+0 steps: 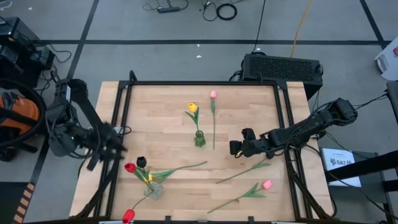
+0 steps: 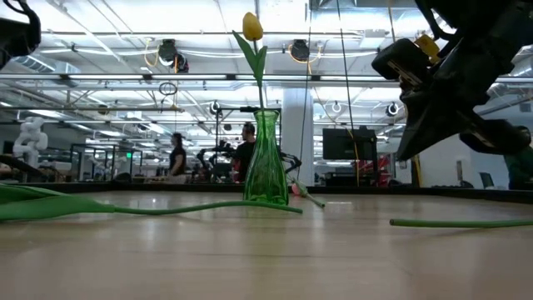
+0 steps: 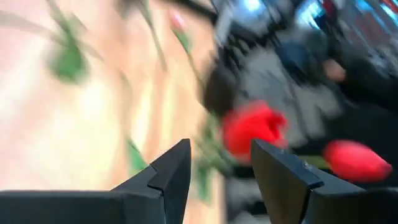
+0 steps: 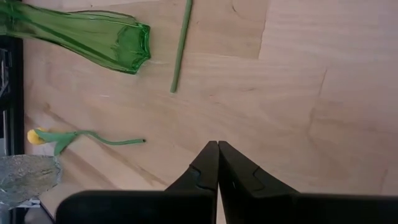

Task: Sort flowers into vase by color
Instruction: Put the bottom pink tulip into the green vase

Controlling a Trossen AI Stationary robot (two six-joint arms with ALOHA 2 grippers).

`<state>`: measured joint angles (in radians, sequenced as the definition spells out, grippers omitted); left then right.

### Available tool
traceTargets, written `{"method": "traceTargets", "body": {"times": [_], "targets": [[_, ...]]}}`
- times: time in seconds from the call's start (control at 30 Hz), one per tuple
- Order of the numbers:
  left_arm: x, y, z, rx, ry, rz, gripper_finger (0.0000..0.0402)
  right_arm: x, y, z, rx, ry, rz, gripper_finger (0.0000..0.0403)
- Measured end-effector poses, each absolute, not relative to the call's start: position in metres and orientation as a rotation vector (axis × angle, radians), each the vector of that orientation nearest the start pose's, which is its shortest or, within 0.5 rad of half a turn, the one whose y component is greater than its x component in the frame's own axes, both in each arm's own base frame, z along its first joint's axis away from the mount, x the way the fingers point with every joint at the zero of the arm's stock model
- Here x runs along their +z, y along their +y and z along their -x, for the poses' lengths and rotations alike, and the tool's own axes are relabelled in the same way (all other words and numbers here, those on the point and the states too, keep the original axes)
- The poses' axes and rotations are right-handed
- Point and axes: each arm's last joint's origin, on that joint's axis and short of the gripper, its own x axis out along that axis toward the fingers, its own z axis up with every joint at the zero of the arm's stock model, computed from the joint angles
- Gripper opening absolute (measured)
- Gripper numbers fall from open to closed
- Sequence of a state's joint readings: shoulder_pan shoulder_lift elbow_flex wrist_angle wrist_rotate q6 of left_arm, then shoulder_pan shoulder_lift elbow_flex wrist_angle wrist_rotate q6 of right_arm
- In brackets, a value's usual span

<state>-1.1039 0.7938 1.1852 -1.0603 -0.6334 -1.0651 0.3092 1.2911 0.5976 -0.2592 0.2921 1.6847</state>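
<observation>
Two vases stand on my wooden worktop [image 1: 168, 134]: a green vase [image 1: 199, 139] near the middle holding a yellow tulip [image 1: 193, 107], and a clear vase [image 1: 153, 190] toward the front left holding a red tulip [image 1: 130, 167] and a black tulip [image 1: 142, 162], with a yellow tulip lying loose beside it. No writing is readable to me on the black box [image 1: 283, 67] behind the worktop, but some is on the white label [image 1: 339, 162] on the floor at right. My right arm reaches in from the right edge, its right pincer [image 1: 235, 147] hovering beside the green vase; its wrist view shows the fingers [image 4: 208, 163] pressed together on nothing. My left pincer [image 1: 115, 149] hangs over the worktop's left rail, just beside the clear vase, and its wrist view, badly smeared, shows the fingers [image 3: 174, 171] apart with a red bloom beyond them. Loose flowers lie flat: a pink tulip [image 1: 213, 94] right of the green vase, another pink tulip [image 1: 267, 184] at front right, a second red tulip [image 1: 128, 216] at the front edge. Only the low view shows people [image 2: 177, 157] far back in the room.
</observation>
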Motion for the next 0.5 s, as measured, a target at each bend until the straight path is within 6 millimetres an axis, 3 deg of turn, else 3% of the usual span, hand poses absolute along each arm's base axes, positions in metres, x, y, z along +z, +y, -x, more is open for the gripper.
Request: {"method": "traceTargets", "body": {"times": [0.23, 0.5], "targets": [[0.391, -0.068, -0.068, 0.118, 0.331, 0.335, 0.0173, 0.169, 0.061, -0.221, -0.730, 0.631, -1.234, 0.0000], [0.405, -0.069, -0.089, 0.125, 0.240, 0.225, 0.0173, 0.169, 0.061, -0.221, -0.728, 0.635, -1.235, 0.0000]]}}
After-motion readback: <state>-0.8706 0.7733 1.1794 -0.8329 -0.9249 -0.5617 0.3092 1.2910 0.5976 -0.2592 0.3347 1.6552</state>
